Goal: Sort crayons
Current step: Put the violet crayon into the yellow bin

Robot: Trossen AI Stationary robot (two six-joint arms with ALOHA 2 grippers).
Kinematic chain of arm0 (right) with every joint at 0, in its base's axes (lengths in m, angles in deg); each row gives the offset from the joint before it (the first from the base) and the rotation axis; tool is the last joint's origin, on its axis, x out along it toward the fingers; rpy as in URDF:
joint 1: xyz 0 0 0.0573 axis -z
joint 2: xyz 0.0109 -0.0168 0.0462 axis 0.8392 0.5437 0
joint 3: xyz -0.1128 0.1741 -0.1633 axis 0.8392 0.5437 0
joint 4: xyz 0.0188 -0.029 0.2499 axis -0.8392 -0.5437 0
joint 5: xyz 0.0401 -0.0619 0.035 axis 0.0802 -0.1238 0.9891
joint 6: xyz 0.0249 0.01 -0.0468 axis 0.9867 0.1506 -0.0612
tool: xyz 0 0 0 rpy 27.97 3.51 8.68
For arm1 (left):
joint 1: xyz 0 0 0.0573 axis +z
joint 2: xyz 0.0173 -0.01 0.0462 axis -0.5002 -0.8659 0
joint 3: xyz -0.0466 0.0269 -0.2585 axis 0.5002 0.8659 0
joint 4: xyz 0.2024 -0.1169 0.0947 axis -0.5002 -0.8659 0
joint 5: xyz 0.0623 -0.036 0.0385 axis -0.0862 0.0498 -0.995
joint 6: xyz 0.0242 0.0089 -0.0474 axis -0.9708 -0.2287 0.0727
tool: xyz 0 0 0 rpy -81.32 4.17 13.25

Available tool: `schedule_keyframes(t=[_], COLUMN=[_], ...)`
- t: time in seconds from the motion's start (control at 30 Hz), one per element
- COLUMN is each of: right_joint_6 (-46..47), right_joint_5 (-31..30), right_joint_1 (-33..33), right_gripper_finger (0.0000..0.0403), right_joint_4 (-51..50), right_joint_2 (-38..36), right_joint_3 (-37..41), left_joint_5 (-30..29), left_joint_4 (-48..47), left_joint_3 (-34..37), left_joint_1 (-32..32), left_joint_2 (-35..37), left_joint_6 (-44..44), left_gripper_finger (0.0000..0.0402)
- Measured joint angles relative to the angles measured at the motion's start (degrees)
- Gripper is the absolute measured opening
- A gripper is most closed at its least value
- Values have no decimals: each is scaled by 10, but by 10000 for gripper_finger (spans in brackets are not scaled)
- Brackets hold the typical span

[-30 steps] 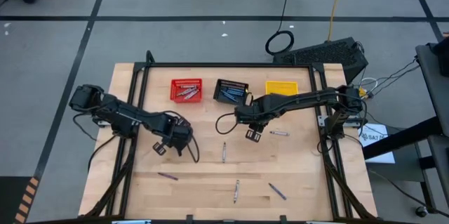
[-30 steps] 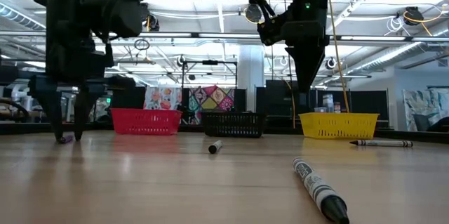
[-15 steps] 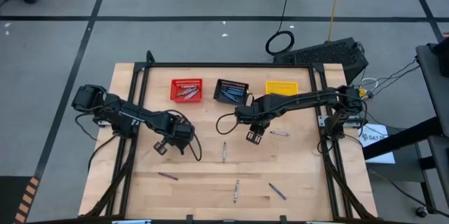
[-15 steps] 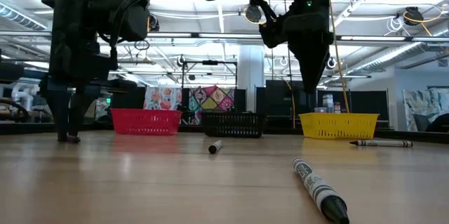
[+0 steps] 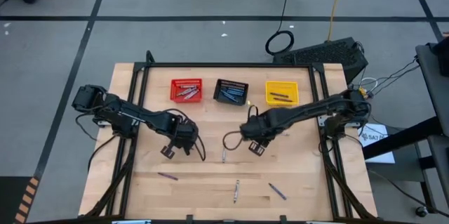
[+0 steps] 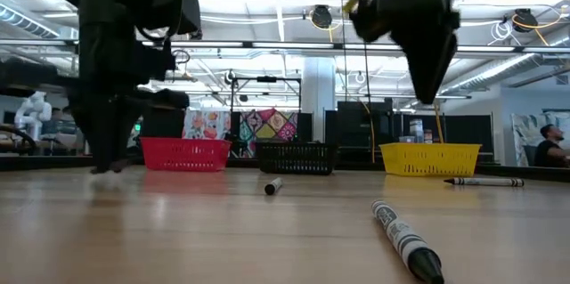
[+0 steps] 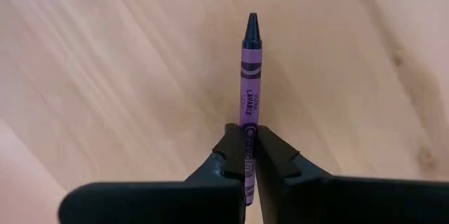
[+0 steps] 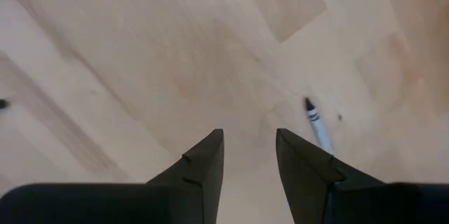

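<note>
Left pincer low, clamping purple crayon [image 7: 250, 76]

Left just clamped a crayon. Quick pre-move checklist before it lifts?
1. Left gripper jaws shut on the purple crayon: ok.
2. Grip point: near the middle, the crayon sticks out on both sides of the jaws: ok.
3. Crayon off the table: cannot tell.
4. Right gripper jaws open, empty, above a grey crayon: ok.
5. Arms apart in the high view: ok.
6. Red basket, black basket, yellow basket unobstructed: ok.
</note>
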Motion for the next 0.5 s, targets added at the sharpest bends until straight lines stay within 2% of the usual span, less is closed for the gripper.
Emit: schedule_keyframes(t=[0.13, 0.33, 0.5], right_joint_6=[63, 149, 135], right_joint_5=[-54, -165, -225], right_joint_1=[-47, -133, -197], right_gripper_finger=[118, 118, 118], right_joint_4=[9, 24, 48], right_joint_2=[-34, -92, -107], right_joint_3=[0, 0, 0], left_joint_5=[24, 27, 23], left_joint_4=[64, 164, 293], left_joint_3=[1, 0, -1], left_joint_1=[1, 4, 22], left_joint_2=[6, 7, 7], left_joint_6=[0, 0, -1], left_gripper_finger=[6, 6, 6])
